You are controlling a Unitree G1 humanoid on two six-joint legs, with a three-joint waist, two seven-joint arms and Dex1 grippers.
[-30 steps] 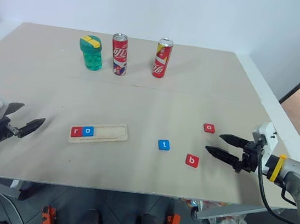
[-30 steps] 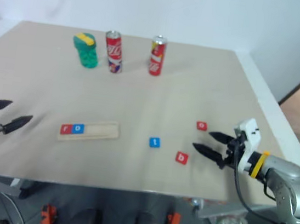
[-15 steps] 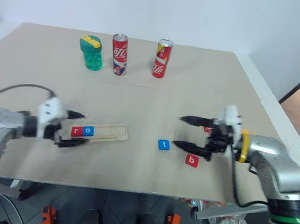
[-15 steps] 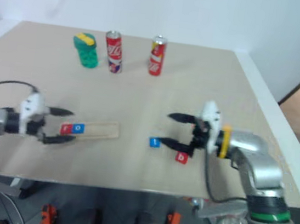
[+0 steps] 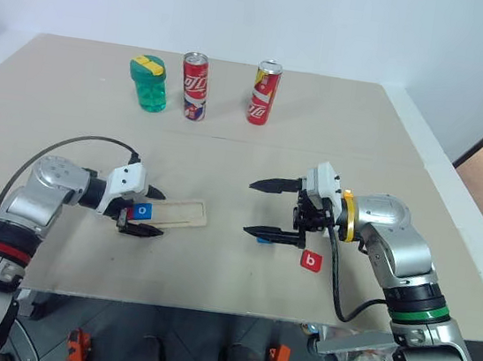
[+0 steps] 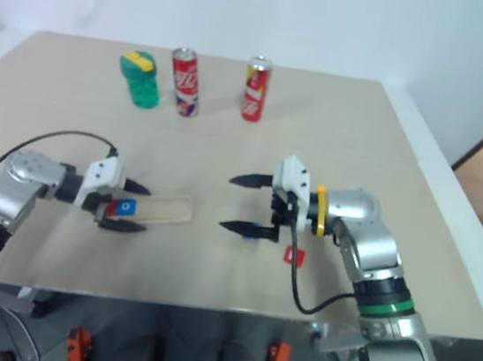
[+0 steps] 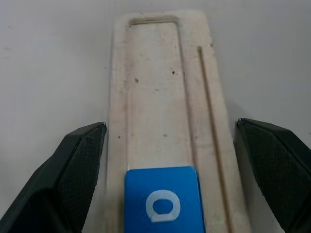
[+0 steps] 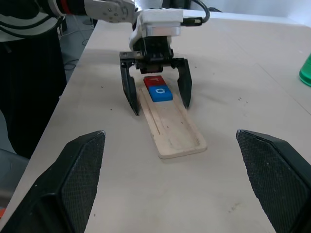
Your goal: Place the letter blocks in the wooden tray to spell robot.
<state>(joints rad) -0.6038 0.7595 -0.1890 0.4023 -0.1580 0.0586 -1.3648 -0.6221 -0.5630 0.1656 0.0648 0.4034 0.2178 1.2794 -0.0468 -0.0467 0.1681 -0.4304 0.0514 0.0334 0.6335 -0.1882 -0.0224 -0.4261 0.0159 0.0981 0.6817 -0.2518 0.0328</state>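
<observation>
Letter blocks r and o (image 5: 143,212) sit in the wooden tray (image 5: 185,213), straddled by the spread left gripper (image 5: 141,210). Right gripper (image 5: 260,208), jaws wide and empty, is not lined up over the b (image 5: 309,260), nearby.

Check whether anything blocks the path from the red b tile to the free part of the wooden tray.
Something does: the right gripper and the blue t tile lie between the red b tile and the pale wooden tray. The open left gripper straddles only its filled end.

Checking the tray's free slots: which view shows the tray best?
The left wrist view: the tray lies close, groove bare beyond the blue o. The right wrist view shows its whole length from farther off; the eye views show it small.
</observation>
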